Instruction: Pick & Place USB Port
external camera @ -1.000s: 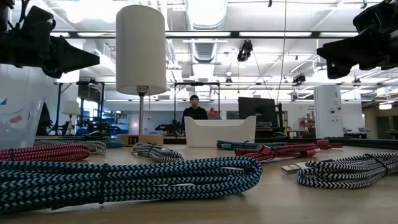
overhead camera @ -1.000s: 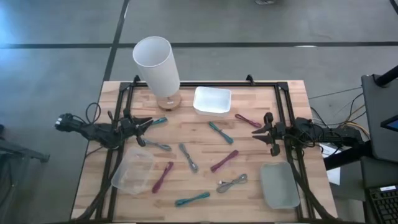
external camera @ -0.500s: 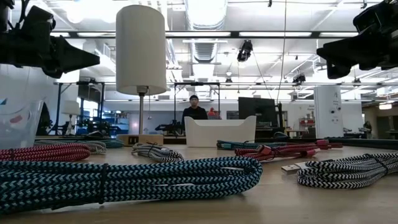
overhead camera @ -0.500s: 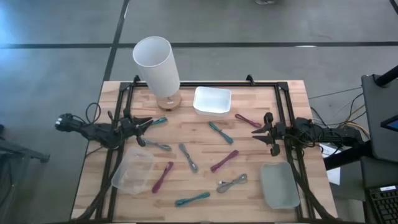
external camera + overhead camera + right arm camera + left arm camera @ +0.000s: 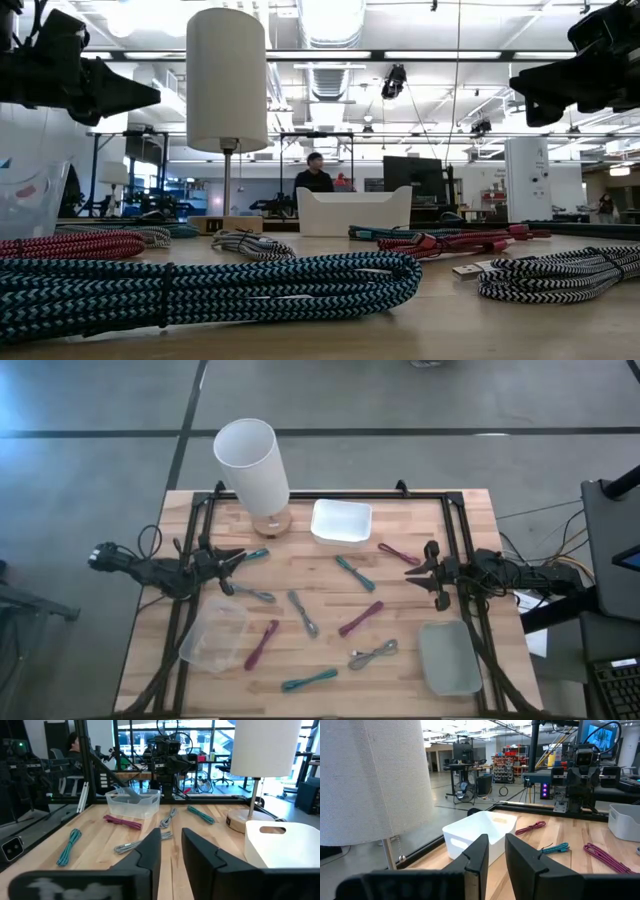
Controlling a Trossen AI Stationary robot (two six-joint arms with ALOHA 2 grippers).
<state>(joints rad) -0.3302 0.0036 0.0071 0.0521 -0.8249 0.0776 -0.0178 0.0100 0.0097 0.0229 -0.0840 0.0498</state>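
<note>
Both arms hover above the desk, the left gripper (image 5: 232,557) near the left edge and the right gripper (image 5: 418,571) near the right edge, each with fingers nearly together and grasping nothing. The USB cables (image 5: 359,618) lie scattered over the middle of the desk, so I think an arm should descend straight over one coil and open wider first. I can read no writing or brand anywhere.

A wooden table (image 5: 420,530) stands on a grey concrete floor (image 5: 400,395) crossed by dark lines. Beyond the table, a person (image 5: 314,176) sits under a ceiling (image 5: 330,30) of ducts, beams and strip lights, near a dark monitor (image 5: 410,172).
</note>
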